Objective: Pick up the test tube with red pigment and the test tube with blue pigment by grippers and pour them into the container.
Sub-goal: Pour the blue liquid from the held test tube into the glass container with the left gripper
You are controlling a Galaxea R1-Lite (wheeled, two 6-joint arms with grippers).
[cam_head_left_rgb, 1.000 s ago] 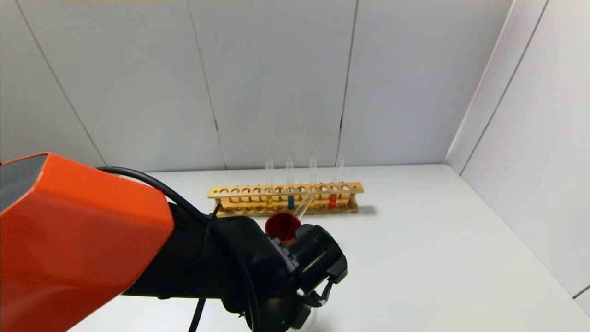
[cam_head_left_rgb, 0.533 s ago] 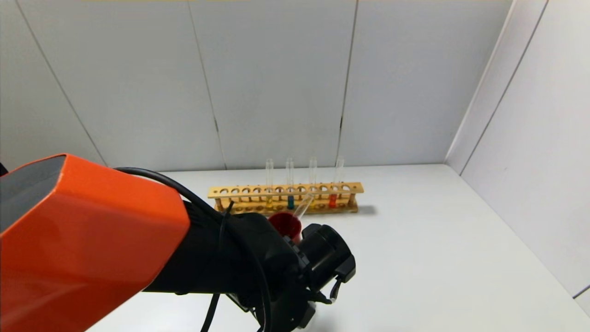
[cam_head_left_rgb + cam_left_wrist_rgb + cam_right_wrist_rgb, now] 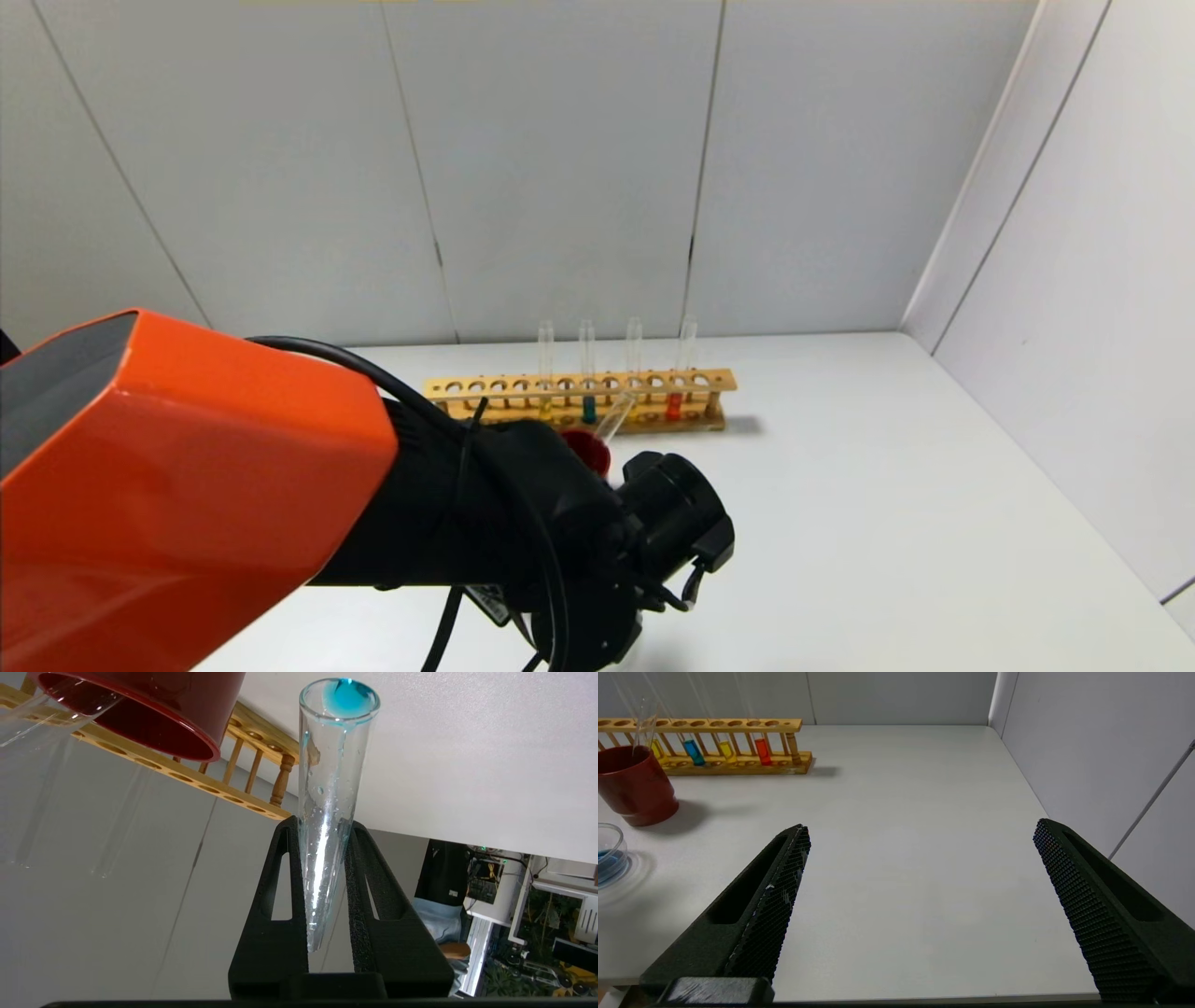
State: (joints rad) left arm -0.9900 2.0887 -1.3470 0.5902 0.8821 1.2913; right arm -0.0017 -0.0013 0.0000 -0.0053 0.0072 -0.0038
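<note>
My left gripper (image 3: 323,826) is shut on the test tube with blue pigment (image 3: 331,779), tipped mouth-down toward the table; only a blue film sits at its rim. In the head view my left arm's wrist (image 3: 672,523) hides its fingers and the container. The container (image 3: 607,858), a low clear beaker holding blue liquid, shows at the edge of the right wrist view. The test tube with red pigment (image 3: 673,406) stands in the wooden rack (image 3: 579,385), also seen in the right wrist view (image 3: 762,751). My right gripper (image 3: 922,828) is open and empty, well above the table's height.
The rack also holds a second blue tube (image 3: 693,751) and two yellow tubes (image 3: 726,751). A dark red cup (image 3: 635,788) with an empty tube (image 3: 644,728) leaning in it stands before the rack. White walls close the back and right.
My left arm has moved a little to the right and forward with the tube, and its wrist now covers more of the red cup. The rack has not moved.
</note>
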